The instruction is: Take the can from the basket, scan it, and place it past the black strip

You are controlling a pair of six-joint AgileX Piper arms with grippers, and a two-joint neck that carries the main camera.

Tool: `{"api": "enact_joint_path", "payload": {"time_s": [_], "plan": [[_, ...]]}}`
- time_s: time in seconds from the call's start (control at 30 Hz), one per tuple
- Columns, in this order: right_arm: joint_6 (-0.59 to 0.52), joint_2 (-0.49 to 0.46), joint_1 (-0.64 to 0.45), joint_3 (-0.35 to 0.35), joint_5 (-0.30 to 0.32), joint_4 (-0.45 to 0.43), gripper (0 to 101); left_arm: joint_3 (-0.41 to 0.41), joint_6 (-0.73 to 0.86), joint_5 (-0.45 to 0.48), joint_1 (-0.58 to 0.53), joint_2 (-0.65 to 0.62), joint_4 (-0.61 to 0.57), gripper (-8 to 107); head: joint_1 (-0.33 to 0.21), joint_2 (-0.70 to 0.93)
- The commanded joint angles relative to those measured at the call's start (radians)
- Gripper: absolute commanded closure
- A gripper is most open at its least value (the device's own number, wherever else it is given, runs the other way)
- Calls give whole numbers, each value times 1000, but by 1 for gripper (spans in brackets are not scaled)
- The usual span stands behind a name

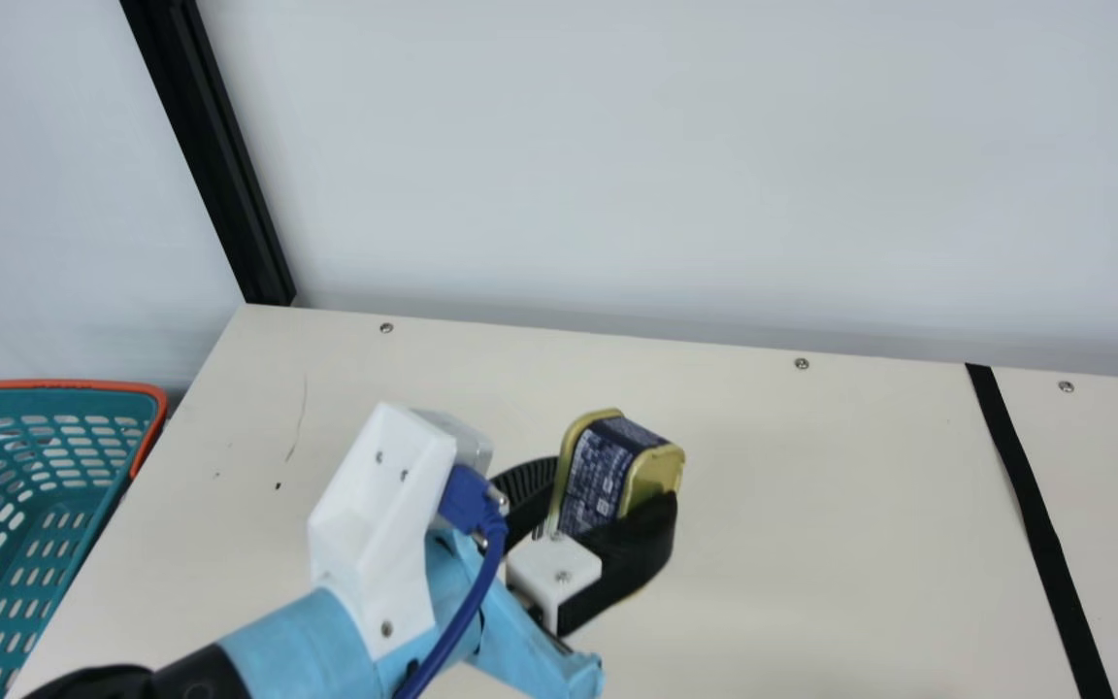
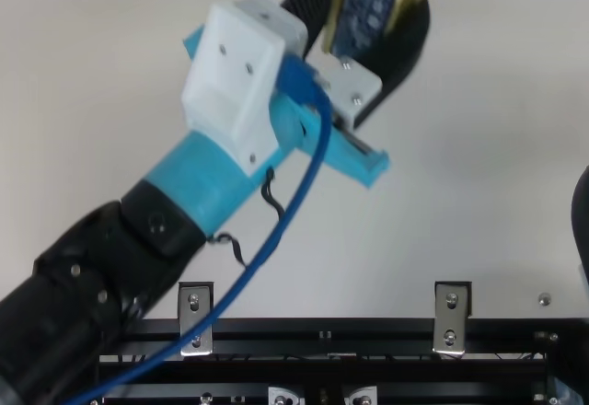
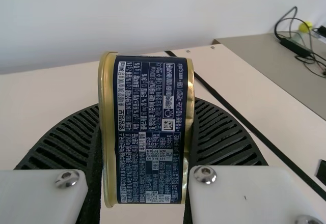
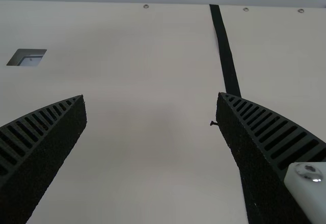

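The cream table (image 1: 811, 524) carries the black strip (image 1: 1036, 515), with the teal orange-rimmed basket (image 1: 64, 383) beside it. The right gripper (image 4: 151, 98) is spread, holding nothing; the left gripper (image 1: 608, 493) clasps the gold-ended, navy-labelled can (image 3: 147, 94), raised above the tabletop, short of the strip. To scan well, I'd turn the label squarely toward the recessed glass window (image 4: 30, 57) (presumably the scanner), keeping the small square code (image 3: 168, 125) clear of the ribbed fingers.
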Motion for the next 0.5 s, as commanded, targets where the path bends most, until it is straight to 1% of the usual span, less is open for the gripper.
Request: {"api": "enact_joint_path", "payload": {"time_s": [0.0,0.03,0.07,0.13,0.47], "plan": [[0,0,0,0,0,0,0,5,-36,31,-20,-18,21,89,-23,-8],[0,0,0,0,0,0,0,8,-50,44,-28,-27,31,89,-23,-8],[0,0,0,0,0,0,0,7,-30,26,-20,-19,22,89,-23,-8],[0,0,0,0,0,0,0,8,-48,44,-28,-27,32,89,-23,-8],[0,0,0,0,0,0,0,8,-50,45,-28,-27,32,89,-23,-8]]}}
